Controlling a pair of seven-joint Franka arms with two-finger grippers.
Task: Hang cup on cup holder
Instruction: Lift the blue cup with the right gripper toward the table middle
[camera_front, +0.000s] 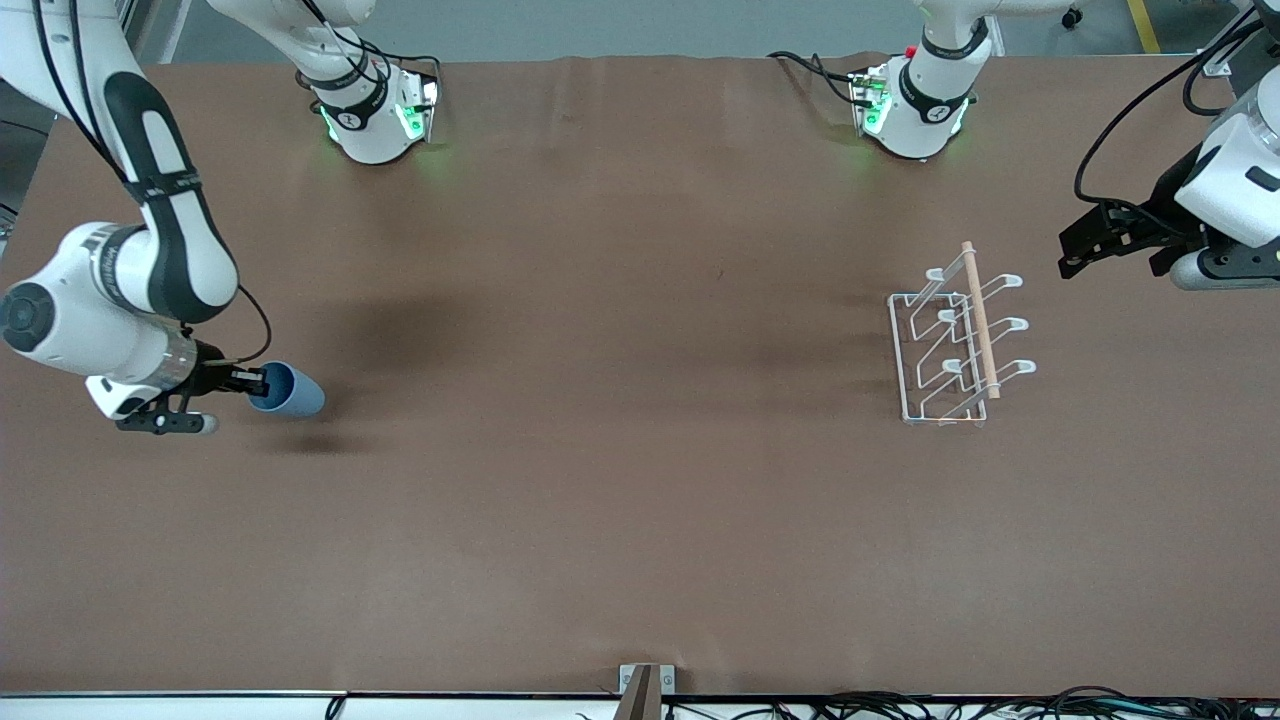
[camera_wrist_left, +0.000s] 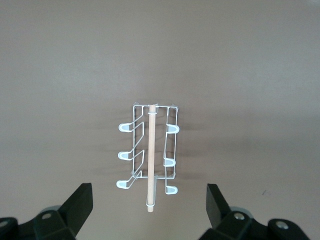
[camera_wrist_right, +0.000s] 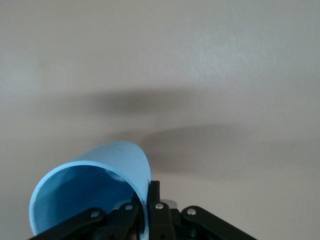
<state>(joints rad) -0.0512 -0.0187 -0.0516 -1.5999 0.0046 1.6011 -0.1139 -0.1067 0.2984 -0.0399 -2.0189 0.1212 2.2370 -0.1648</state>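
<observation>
**Right gripper clamping the cup rim; left gripper open by the cup holder**

The right gripper (camera_front: 255, 381) is sitting low over the tabletop (camera_front: 620, 480) at the right arm's end, with its fingers (camera_wrist_right: 152, 202) closed together on the rim wall of the cup (camera_front: 290, 390). One finger is sitting inside the mouth and the other is pressing on the outer wall. The cup is held upright, with the open mouth facing the gripper and the closed base pointing away from it, toward the tabletop. The cup is hanging clear above the tabletop.

The left gripper (camera_front: 1072, 252) is hovering above the left arm's end of the tabletop, with its fingers (camera_wrist_left: 80, 202) spread fully apart and nothing between them. The cup holder (camera_front: 955, 340) is standing upright on the tabletop just ahead of this gripper, near it but apart. Its wooden rod (camera_wrist_left: 150, 157) is running in line with the gap between the open fingers, and three looped prongs are projecting from each side. No cup is hanging on the cup holder. The cup and the cup holder are well apart, at the two ends of the tabletop.
</observation>
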